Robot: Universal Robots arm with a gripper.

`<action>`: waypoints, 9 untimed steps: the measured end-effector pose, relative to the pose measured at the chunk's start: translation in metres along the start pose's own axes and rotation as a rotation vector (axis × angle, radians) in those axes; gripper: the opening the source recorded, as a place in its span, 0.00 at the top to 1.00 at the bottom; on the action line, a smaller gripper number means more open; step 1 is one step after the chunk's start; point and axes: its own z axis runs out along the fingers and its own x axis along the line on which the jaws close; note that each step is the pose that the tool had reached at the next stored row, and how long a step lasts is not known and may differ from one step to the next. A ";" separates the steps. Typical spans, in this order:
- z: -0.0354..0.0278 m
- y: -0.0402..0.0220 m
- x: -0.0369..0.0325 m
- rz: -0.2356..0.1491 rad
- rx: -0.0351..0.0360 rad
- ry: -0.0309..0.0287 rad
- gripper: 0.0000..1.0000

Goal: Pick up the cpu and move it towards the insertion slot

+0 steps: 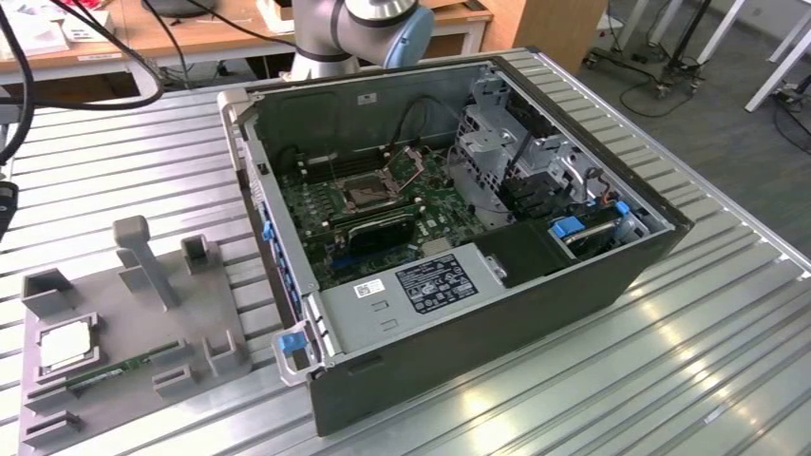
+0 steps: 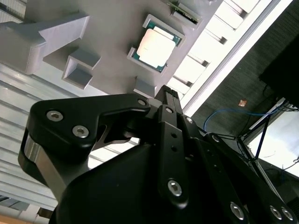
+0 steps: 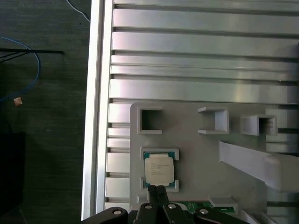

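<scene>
Leftmost in exterior view: matte grey plastic fixture plate (image 1: 190,318) with square pockets and upright posts, on ribbed aluminium table (image 1: 633,380). cpu (image 1: 64,344), shiny silver top, lies flat in square pocket; green memory stick (image 1: 117,370) just beside. Further right: open dark metal computer case (image 1: 507,313), insertion slot (image 1: 368,195) silver-framed on green board, well apart from cpu. First wrist view: black gripper (image 3: 157,190) pointing down over pocket edge, claw narrow, tips pressed together, holding nothing.

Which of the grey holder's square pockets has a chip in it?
The framed pocket by the gripper, holding the cpu; the three bracket pockets beyond stand empty.
</scene>
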 end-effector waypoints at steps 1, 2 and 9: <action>0.0000 0.0000 0.0000 0.000 0.0000 0.0001 0.89; 0.0003 -0.0001 -0.0001 0.000 -0.0001 -0.0002 0.89; 0.0013 -0.0001 -0.0001 0.000 -0.0001 -0.0002 0.89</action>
